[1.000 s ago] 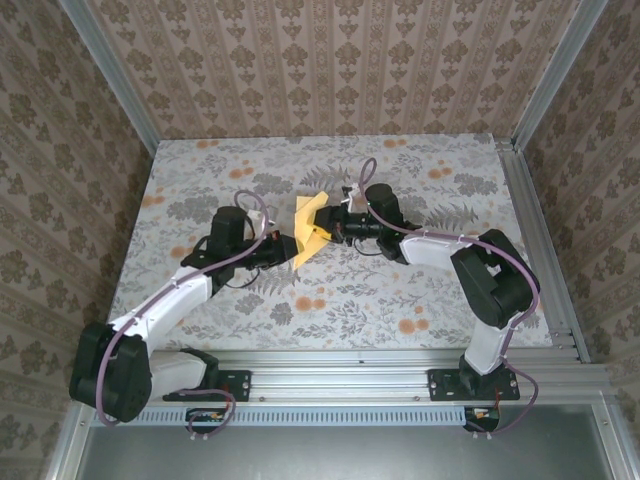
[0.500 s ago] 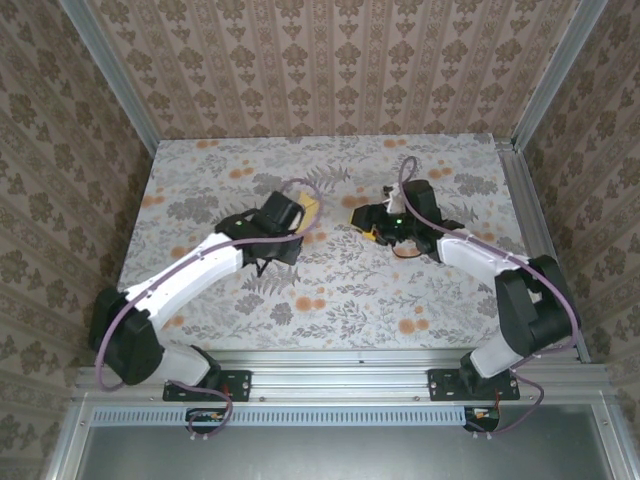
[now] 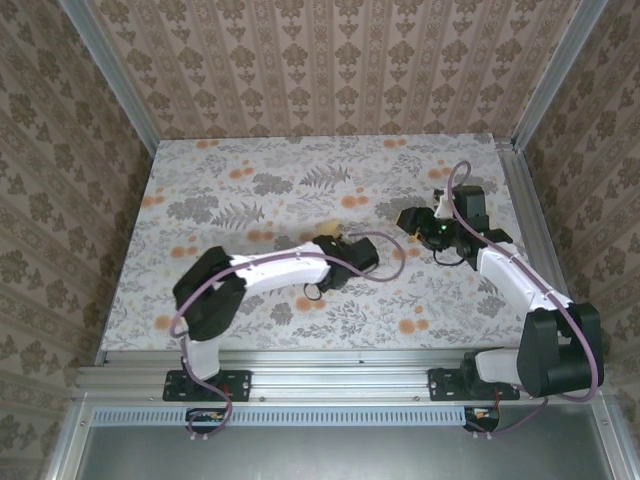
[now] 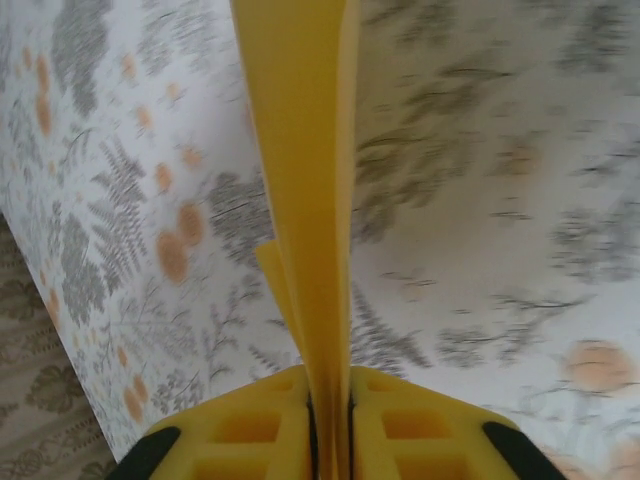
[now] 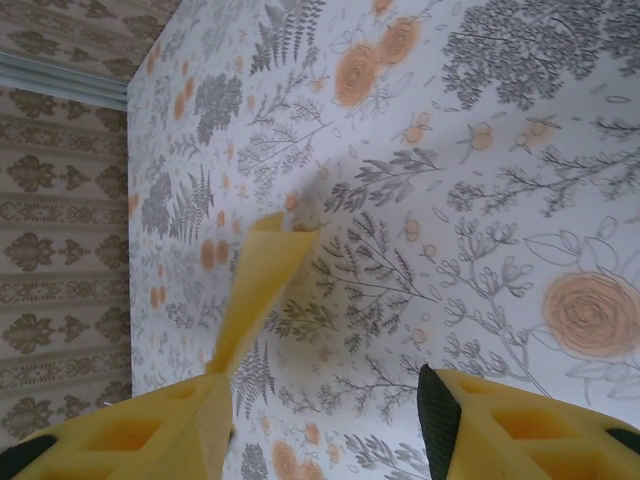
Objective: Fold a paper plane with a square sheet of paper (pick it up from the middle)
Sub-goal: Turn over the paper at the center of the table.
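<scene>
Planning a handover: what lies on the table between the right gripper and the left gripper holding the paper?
Only bare flower-printed table in the top view between the right gripper and the left gripper pinching the folded paper.

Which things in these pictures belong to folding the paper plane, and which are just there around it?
Part of the job:
- folded yellow paper, pinched in the left gripper
- right gripper, open

Not part of the job:
- flowered table cover
- patterned walls
- metal rail at the near edge
</scene>
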You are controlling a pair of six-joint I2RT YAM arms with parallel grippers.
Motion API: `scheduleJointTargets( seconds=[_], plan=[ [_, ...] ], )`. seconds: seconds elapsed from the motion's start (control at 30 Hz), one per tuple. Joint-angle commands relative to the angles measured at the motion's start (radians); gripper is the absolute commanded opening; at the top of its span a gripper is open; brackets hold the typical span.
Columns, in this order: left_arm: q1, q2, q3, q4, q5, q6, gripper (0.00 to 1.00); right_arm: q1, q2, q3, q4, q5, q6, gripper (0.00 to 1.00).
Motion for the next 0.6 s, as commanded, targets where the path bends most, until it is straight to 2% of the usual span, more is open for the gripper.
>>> scheduleJointTargets(
  seconds=[0.0,0.13,0.3,0.57],
  plan=[
    [-0.051,0.051,0.039,0.000,0.019,0.027,0.20,-0.006,-0.018,-0.015,-0.044,-0.022,-0.037,0.55],
    [-0.094,0.093,0.055,0.034,0.108,0.033,0.26,-0.010,-0.015,-0.025,-0.040,-0.029,-0.038,0.55],
    [-0.096,0.062,0.007,0.128,0.277,0.029,0.40,-0.010,0.000,-0.048,-0.004,-0.047,-0.016,0.54],
    [-0.010,-0.185,-0.147,0.288,0.565,-0.015,0.50,0.009,0.013,-0.091,0.033,-0.072,0.002,0.52]
  ],
)
